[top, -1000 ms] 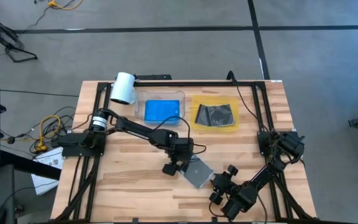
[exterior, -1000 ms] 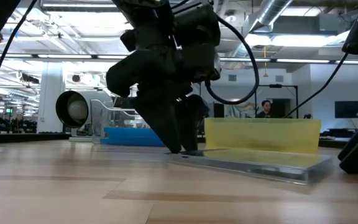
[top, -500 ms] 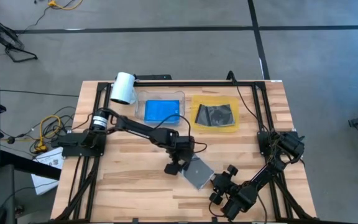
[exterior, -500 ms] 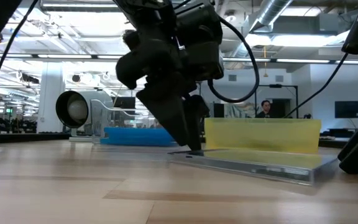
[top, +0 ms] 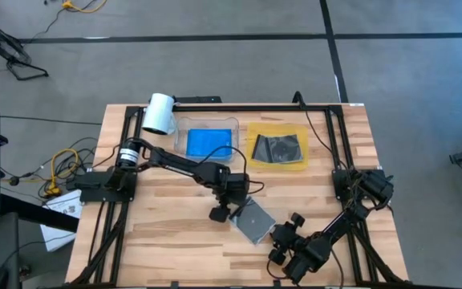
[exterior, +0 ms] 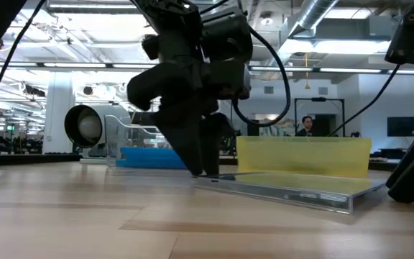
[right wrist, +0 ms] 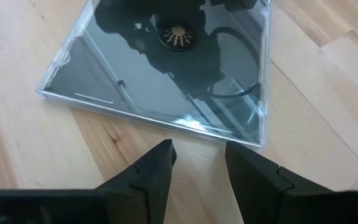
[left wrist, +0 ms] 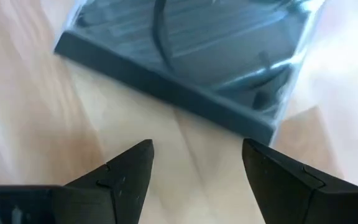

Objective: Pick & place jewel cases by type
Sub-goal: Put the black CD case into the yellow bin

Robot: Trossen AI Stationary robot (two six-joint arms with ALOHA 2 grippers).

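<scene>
One grey-clear jewel case (top: 253,220) with a dark disc lies flat on the wooden table, near the middle front. My left gripper (top: 221,210) stands at its left end, pointing steeply down. In the left wrist view it (left wrist: 199,155) is open, with bare wood between its tips and the case's dark spine (left wrist: 166,87). My right gripper (top: 281,235) is at the case's near right side. In the right wrist view it (right wrist: 199,152) is open, just short of the case's clear edge (right wrist: 166,121). The low view shows the case (exterior: 293,191) flat on the wood.
At the back, a clear tray (top: 184,128) holds a blue jewel case (top: 208,143). Beside it on the right, a yellow tray (top: 252,128) holds grey cases (top: 277,148). A white cylinder (top: 159,113) lies at the back left. Black frame rails (top: 331,136) run along the table's edges.
</scene>
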